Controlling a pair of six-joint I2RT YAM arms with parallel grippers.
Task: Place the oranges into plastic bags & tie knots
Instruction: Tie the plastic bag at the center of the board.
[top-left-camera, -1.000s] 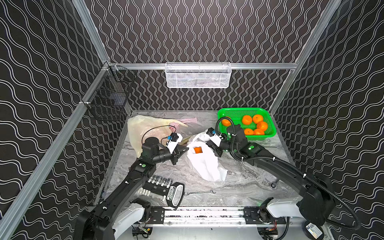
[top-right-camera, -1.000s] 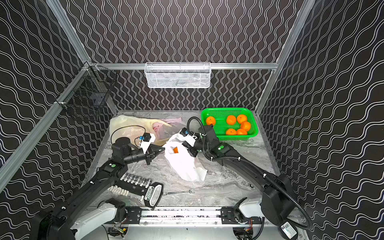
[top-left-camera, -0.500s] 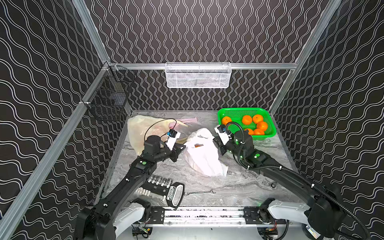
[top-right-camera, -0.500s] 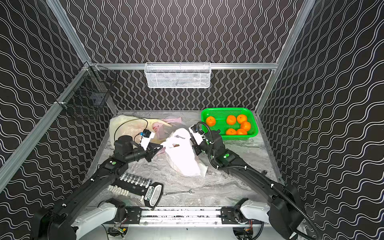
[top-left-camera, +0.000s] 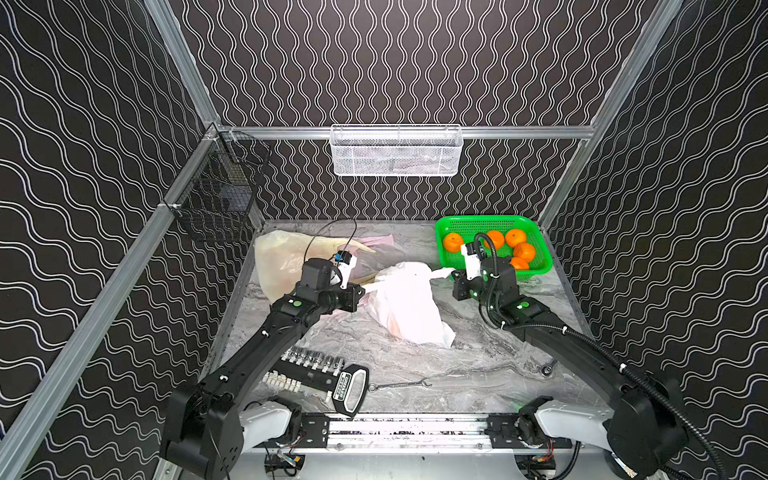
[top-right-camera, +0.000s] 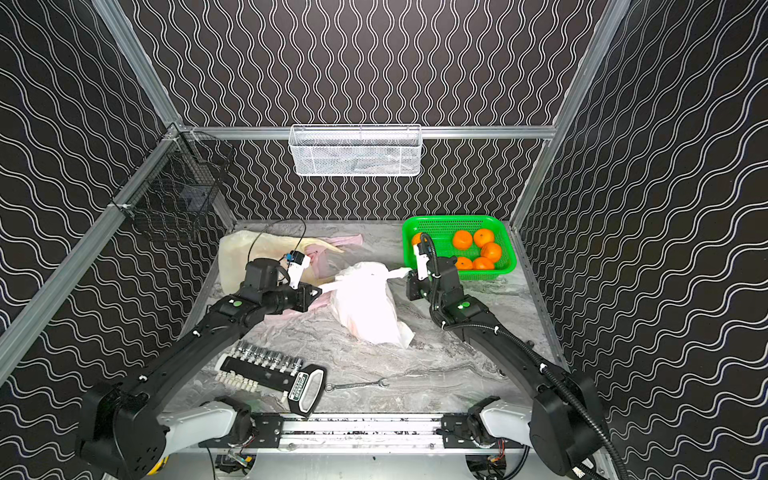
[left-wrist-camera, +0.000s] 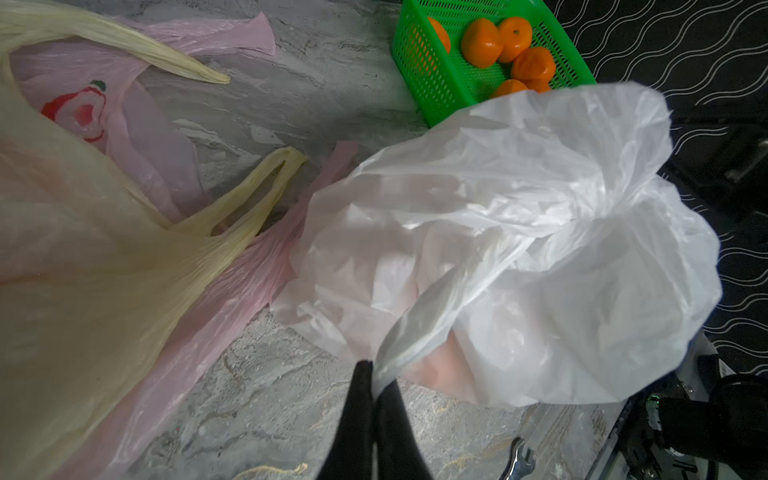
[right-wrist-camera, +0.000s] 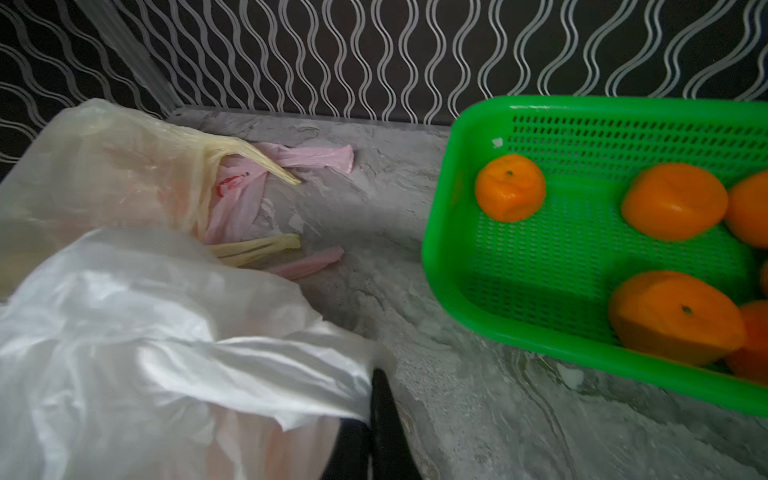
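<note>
We see the white bag (top-left-camera: 405, 299) mid-desk (top-left-camera: 415, 365), stretched between the tools. Left tool (top-left-camera: 360, 291) is pinched shut on one handle, right tool (top-left-camera: 454, 275) on the opposite handle. Handles point apart and likely must cross for the knot. Loose oranges (top-left-camera: 515, 245) sit in the green basket (top-left-camera: 490, 219), nearer the right arm.

- The white bag (top-right-camera: 365, 305) lies bulging mid-way across the marble tabletop (top-right-camera: 436, 365), with a faint orange tint along its lower side.
- The left gripper (top-right-camera: 319, 291) pinches one stretched handle of the bag, and the right gripper (top-right-camera: 409, 275) pinches the opposite handle.
- Behind the left arm lie a yellowish bag (top-right-camera: 239, 257) and a pink bag (top-right-camera: 336, 242), both flat.
- The green basket (top-right-camera: 453, 219) in the far right corner holds six oranges (top-right-camera: 462, 240), one partly hidden by the right arm's cable.
- Near the front edge lie a socket set (top-right-camera: 262, 368) and a wrench (top-right-camera: 357, 385).
- A white mesh basket (top-right-camera: 355, 151) hangs on the back wall, and a black wire basket (top-right-camera: 174, 195) hangs on the left wall.
</note>
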